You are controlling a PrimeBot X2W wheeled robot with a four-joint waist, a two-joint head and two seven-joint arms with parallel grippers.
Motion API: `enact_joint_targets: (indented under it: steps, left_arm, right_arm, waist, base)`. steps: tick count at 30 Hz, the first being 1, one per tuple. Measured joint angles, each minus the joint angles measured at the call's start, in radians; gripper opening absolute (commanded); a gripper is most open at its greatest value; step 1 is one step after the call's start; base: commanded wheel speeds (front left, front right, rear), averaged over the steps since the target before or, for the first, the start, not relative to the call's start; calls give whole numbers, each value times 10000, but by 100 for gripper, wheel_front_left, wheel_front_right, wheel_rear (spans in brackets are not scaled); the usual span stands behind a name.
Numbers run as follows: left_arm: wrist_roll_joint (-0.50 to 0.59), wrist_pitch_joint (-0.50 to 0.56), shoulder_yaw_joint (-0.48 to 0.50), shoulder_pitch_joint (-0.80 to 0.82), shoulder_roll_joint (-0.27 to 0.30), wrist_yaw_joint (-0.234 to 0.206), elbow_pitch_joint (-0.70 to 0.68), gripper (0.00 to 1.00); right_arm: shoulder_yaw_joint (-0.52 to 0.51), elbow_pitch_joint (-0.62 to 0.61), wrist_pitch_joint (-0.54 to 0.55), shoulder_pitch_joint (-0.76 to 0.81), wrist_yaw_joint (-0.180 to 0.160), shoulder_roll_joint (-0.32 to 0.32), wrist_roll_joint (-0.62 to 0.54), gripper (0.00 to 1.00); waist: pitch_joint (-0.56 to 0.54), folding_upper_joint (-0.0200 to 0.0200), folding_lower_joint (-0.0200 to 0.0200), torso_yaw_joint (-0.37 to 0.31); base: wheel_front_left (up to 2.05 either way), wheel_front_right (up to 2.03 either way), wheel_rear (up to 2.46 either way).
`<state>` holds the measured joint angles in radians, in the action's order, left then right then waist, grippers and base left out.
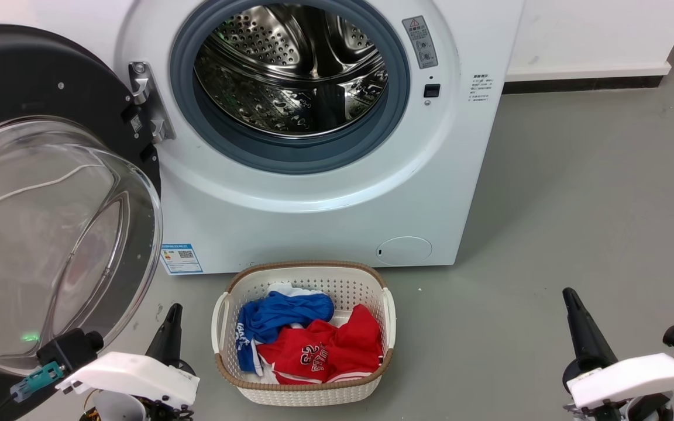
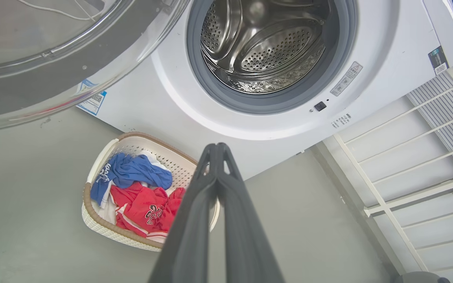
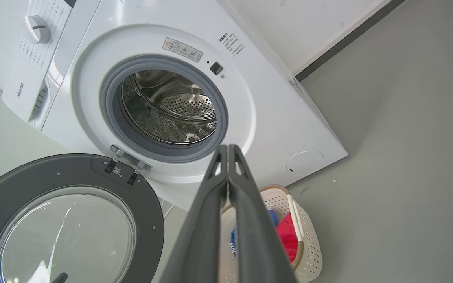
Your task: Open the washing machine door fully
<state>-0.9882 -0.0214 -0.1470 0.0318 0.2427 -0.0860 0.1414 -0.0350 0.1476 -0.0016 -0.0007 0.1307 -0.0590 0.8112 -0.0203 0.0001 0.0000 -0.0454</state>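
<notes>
Though both of my arms sit low in front of the Hisense washing machine (image 1: 313,216), neither one touches it. My left gripper (image 2: 218,148) has its two dark fingers pressed together along their length, with nothing between them. It points at the machine's white front panel, below the drum opening. My right gripper (image 3: 228,148) is closed the same way and is empty. It sits off the machine's right front corner, above the grey floor (image 1: 577,204).

The washing machine door (image 1: 50,204) stands wide open on the machine's left side. It hangs from the metal hinge (image 1: 147,102) at the left edge of the opening. Its black ring and bulging clear glass bowl face out toward me, and it is apart from both grippers. The perforated steel drum (image 1: 290,70) is exposed inside its grey rubber seal (image 1: 290,155).

Just in front of the machine's base stands a white laundry basket (image 1: 308,397) with a brown rim. It holds a blue garment (image 1: 284,313) and a red jersey (image 1: 319,351).
</notes>
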Motion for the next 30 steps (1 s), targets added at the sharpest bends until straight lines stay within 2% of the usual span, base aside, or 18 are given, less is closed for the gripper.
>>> enact_joint_targets:
  steps: [30]
  left_arm:
    - [-2767, 537, 1076, 298, -777, 949, 437, 0]
  right_arm:
    - [-247, 420, 430, -430, -2, -21, 3528, 0]
  waist:
    - [82, 0, 0, 158]
  base:
    - [0, 0, 0]
